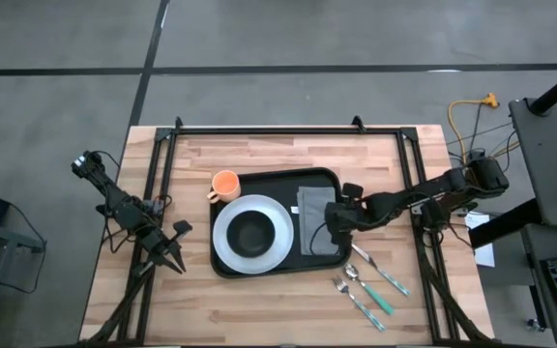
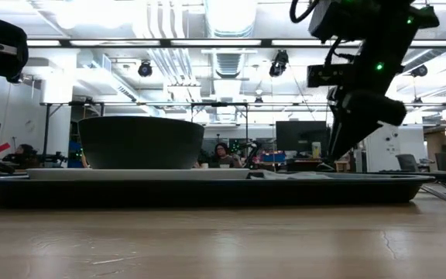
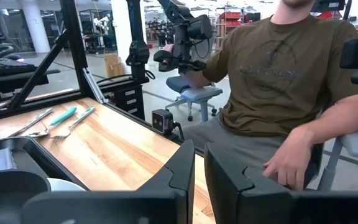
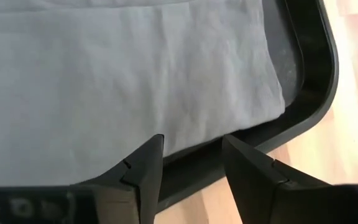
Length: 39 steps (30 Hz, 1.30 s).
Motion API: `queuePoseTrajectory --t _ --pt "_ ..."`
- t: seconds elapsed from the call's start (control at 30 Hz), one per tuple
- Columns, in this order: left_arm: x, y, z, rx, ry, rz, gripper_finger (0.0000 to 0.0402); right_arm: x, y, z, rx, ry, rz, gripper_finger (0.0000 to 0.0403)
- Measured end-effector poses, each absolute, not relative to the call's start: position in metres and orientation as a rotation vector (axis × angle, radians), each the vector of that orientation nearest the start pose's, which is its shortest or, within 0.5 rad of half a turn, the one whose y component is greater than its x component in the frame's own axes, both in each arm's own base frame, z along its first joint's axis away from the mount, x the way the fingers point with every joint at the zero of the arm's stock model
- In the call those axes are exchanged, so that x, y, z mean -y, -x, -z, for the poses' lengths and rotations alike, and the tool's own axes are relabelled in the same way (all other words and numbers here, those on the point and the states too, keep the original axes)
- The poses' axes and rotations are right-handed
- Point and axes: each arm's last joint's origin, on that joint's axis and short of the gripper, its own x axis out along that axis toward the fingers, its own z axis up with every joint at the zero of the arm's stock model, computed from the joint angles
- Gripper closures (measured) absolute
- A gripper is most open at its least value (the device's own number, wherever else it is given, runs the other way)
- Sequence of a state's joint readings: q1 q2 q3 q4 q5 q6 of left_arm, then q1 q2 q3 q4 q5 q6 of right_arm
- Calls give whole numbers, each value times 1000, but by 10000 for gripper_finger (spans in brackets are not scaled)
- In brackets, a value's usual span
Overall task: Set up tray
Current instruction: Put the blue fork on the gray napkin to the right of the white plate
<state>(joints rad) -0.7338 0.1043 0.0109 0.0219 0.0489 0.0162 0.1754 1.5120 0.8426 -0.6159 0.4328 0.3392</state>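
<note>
The black tray [image 1: 280, 177] lies in the middle of the table. It carries a white plate [image 1: 277, 235] with a dark bowl [image 1: 251, 233] standing on it. A grey napkin [image 1: 312, 201] lies flat on the tray's right part. My right gripper [image 1: 325, 235] hangs open above the napkin's right edge [image 4: 253, 93] and the tray's rim [image 4: 303, 106], slanting down, with nothing between its fingers. In the low view it [image 2: 339, 159] stands clear above the tray [image 2: 207, 191]. My left gripper [image 1: 174, 255] waits shut at the table's left side.
An orange cup [image 1: 225, 184] stands at the tray's far left corner. A spoon, a fork and a knife with teal handles [image 1: 373, 287] lie on the wood near the tray's near right corner. A seated person [image 3: 278, 93] is beyond the table's edge.
</note>
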Motion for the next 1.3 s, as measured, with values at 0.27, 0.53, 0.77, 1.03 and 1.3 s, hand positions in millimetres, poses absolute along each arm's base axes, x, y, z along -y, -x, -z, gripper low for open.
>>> queuePoseTrajectory --t 0.27,0.53,0.77,1.03,1.3 --pt "70 -76 -161 -63 -40 783 383 -50 -262 -197 -1250 15 287 268" --pt "70 -76 -161 -63 -40 783 383 -86 -263 -220 -1328 -201 -36 271" --pt "70 -76 -161 -63 -40 783 383 -107 -265 -236 -1268 -151 -123 272" --pt "70 -76 -161 -63 -40 783 383 -115 -270 -253 -1223 -374 -6 275" --pt "70 -76 -161 -63 -40 783 383 -126 -262 -245 -1238 -614 205 275"
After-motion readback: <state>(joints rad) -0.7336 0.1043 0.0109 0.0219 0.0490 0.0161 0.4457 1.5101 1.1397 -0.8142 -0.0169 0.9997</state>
